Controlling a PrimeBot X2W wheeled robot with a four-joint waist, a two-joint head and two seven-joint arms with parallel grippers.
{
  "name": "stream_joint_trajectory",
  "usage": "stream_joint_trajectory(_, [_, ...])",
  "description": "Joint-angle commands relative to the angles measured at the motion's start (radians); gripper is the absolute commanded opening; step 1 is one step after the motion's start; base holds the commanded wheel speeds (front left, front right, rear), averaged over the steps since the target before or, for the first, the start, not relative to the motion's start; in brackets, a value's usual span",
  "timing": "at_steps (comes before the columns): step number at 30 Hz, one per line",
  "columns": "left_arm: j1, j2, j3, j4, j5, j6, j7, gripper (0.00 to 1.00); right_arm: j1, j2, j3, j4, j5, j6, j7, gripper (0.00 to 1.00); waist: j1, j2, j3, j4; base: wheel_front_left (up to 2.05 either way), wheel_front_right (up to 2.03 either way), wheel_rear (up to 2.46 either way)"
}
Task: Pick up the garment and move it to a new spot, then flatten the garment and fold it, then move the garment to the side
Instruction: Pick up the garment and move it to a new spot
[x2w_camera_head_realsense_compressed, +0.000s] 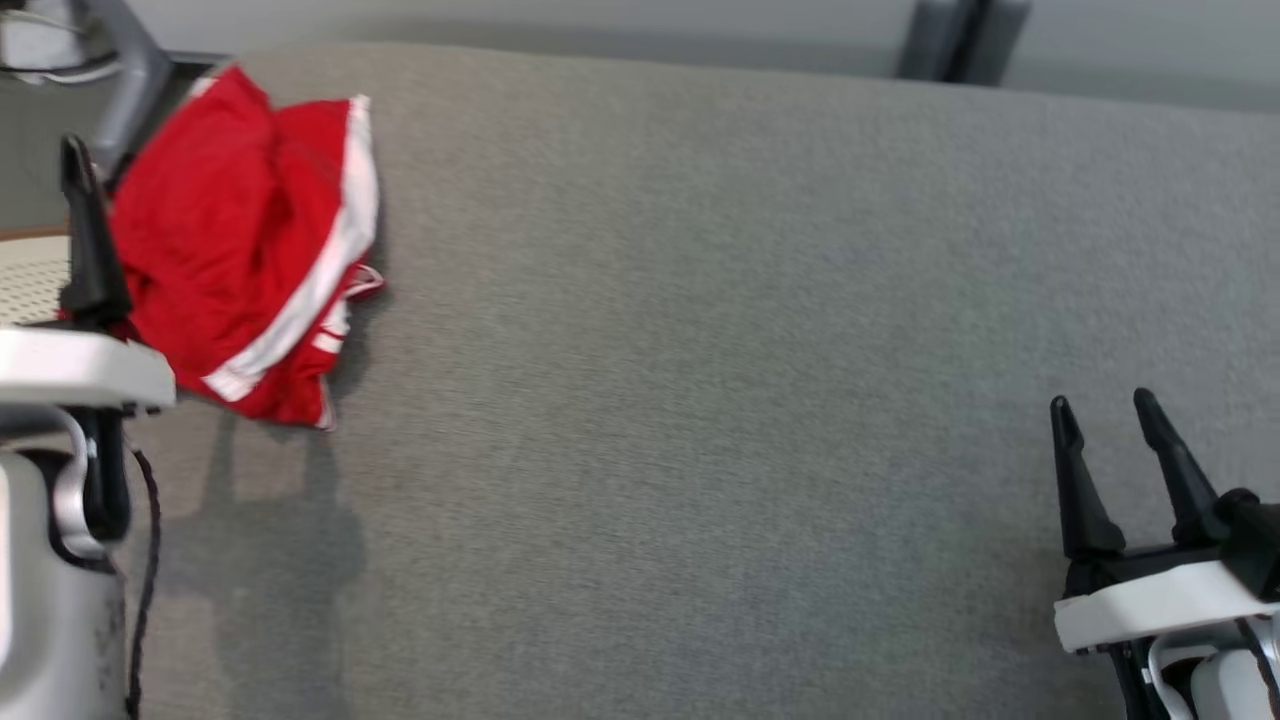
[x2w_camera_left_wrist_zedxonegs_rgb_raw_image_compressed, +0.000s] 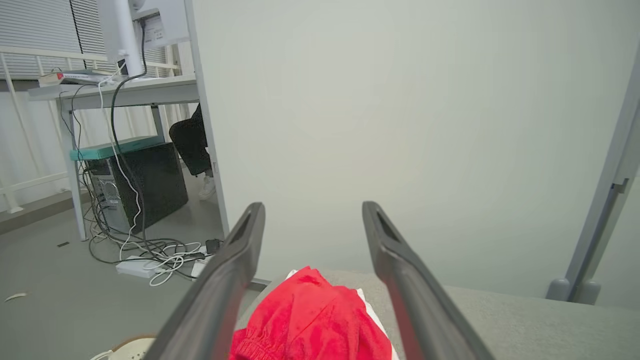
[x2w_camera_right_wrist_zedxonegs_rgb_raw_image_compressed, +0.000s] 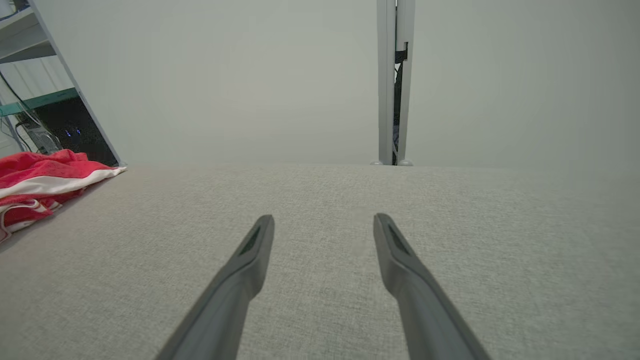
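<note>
Head view is showing the pick-up step: the left pincer (x2w_camera_left_wrist_zedxonegs_rgb_raw_image_compressed: 310, 216), fingers apart, is high up beside the garment (x2w_camera_head_realsense_compressed: 240, 250), probably needing next to descend and clamp it

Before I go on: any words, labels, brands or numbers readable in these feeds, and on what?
No text can be read.
Monitor sticker: print too small to read.
Red-edged box: markings blurred.
Red garment: no lettering shows.

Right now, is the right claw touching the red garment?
Apart. The head view shows a wide stretch of grey table between the right gripper and the red garment.
</note>
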Motion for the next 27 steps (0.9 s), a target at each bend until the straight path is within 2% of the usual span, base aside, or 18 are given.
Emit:
stream_joint_trajectory(1, [-0.027,0.011,0.004,0.011,-0.005,-0.002,0.005,1.0,-0.014,-0.007,-0.008,-0.004,0.002,0.002,-0.003,1.0,0.0,0.0,0.084,-0.081,0.0,0.0,0.0])
stream_joint_trajectory(13, [-0.209,0.125,0.02,0.188,-0.025,-0.014,0.138,1.0,-0.078,-0.003,-0.017,-0.006,0.016,0.002,-0.018,1.0,0.0,0.0,0.195,-0.196,0.0,0.0,0.0])
stream_joint_trajectory(23, [-0.214,0.167,0.006,0.319,-0.04,-0.007,0.317,1.0,-0.091,-0.005,-0.021,0.004,0.018,0.002,-0.021,1.0,0.0,0.0,0.193,-0.212,0.0,0.0,0.0])
stream_joint_trajectory(27, [-0.189,0.177,-0.01,0.37,-0.056,-0.015,0.451,1.0,-0.094,-0.004,-0.018,0.007,0.018,0.002,-0.021,1.0,0.0,0.0,0.184,-0.215,0.0,0.0,0.0])
